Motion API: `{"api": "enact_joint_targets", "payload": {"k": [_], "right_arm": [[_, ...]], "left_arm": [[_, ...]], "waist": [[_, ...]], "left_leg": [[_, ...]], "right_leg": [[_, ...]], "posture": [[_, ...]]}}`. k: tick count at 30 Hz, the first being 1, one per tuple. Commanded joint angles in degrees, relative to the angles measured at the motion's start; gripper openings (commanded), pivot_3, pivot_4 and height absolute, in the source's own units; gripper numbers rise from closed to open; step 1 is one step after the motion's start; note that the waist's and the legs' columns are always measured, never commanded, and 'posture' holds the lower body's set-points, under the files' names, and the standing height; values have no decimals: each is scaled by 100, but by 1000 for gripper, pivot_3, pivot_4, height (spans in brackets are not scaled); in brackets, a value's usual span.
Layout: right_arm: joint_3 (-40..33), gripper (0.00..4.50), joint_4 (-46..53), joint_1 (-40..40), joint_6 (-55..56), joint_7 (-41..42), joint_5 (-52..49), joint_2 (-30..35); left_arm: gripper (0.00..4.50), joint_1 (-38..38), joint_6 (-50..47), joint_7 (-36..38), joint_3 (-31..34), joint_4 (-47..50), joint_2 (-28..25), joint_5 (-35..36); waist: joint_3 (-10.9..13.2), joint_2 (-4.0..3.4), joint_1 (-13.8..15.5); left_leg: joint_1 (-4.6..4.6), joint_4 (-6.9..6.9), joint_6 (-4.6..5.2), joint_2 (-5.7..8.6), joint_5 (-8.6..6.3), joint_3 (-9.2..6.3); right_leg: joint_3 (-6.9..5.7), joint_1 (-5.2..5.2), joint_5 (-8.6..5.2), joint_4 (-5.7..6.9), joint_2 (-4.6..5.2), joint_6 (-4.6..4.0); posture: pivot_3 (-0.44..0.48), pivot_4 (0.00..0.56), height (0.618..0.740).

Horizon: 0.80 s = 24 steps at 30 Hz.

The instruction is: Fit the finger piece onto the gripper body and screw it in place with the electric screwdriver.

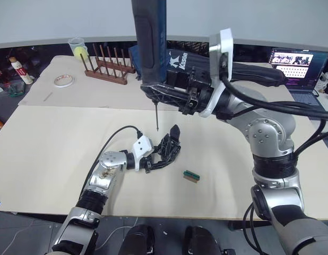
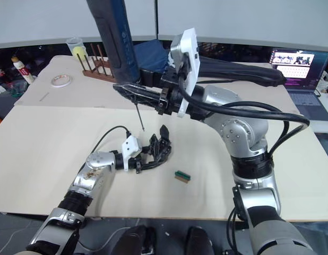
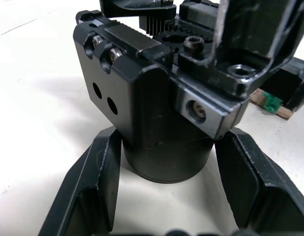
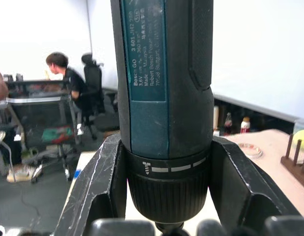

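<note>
Left eye view: left gripper (image 1: 153,158) pinches the gripper body (image 1: 166,150), right gripper (image 1: 169,94) clamps the electric screwdriver (image 1: 151,48), bit poised above; screwing seemingly remains.

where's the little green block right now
In the left eye view the green block lies flat on the table, just to the robot's right of the gripper body that the left pincer holds, apart from it.
</note>
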<state>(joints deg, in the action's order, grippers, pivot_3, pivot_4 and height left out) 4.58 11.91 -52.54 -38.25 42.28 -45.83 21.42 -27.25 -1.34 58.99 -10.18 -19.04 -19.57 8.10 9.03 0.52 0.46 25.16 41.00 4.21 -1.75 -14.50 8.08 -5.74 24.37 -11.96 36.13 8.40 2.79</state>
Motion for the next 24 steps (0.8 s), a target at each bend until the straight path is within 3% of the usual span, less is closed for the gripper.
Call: {"api": "enact_joint_targets", "payload": {"k": [1,24], "right_arm": [[-19,1931,161,67,362,209,196,-88],[266,1931,342,790,633,603,951,-353]], "left_arm": [[2302,-72,-29,-61,23,100,-23,16],[2302,-172,-157,-58,43,214,-55,68]], "waist": [[0,0,-5],[0,0,-41]], "left_leg": [[0,-1,0,0,0,0],[0,-3,-4,0,2,-1]], "right_leg": [[0,0,0,0,0,0],[0,3,0,-2,0,0]], "posture": [[0,150,730],[0,150,730]]}}
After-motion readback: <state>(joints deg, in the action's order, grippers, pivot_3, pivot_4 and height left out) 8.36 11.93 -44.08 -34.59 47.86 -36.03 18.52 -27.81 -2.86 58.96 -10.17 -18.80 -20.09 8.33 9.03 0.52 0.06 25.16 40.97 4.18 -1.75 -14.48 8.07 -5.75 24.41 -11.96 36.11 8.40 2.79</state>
